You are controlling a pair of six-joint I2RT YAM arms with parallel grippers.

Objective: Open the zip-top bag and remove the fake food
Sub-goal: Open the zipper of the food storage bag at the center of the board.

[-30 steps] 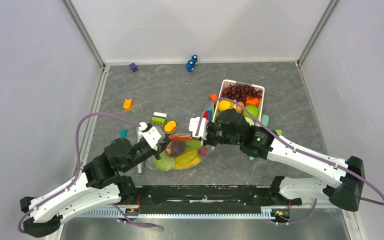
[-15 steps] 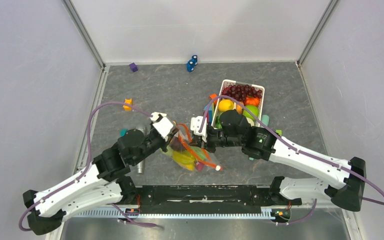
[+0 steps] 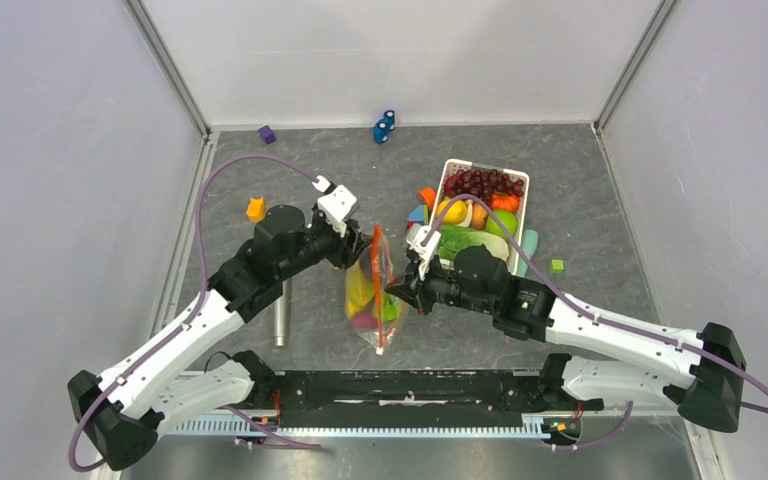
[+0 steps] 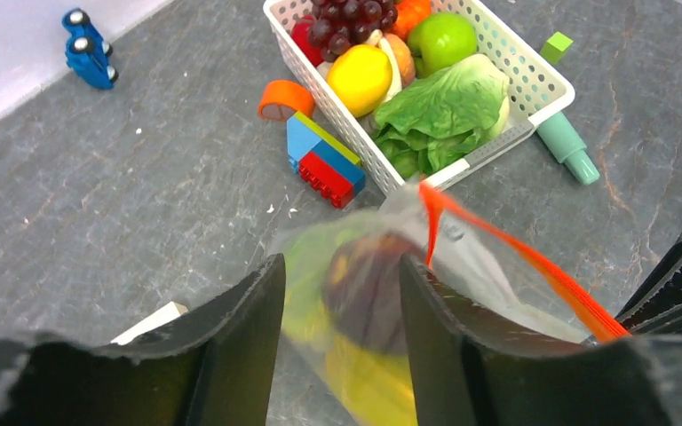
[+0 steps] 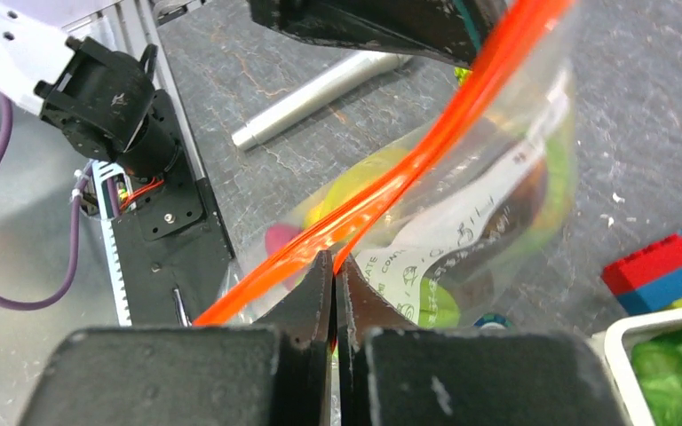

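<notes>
The zip-top bag (image 3: 373,300) is clear, crinkled film with one red-orange zipper strip (image 3: 377,265). It is held upright over the worktop (image 3: 290,190), near the middle of its near edge. The fake food (image 3: 361,290) inside shows four colours: yellow, green, dark purple and magenta. There are probably four or five pieces.

One white printed panel (image 5: 444,235) carries black text, too blurred to read.

- Right gripper (image 5: 334,266) — jaws closed on the zip-top bag at its zipper strip.
- Left gripper (image 4: 337,271) — jaws parted, with the bag visible in the gap. Contact cannot be confirmed.

Plain white walls (image 3: 400,50) enclose a grey stone-patterned tabletop (image 3: 340,170); aluminium posts (image 3: 167,65) stand at upper left and upper right
</notes>
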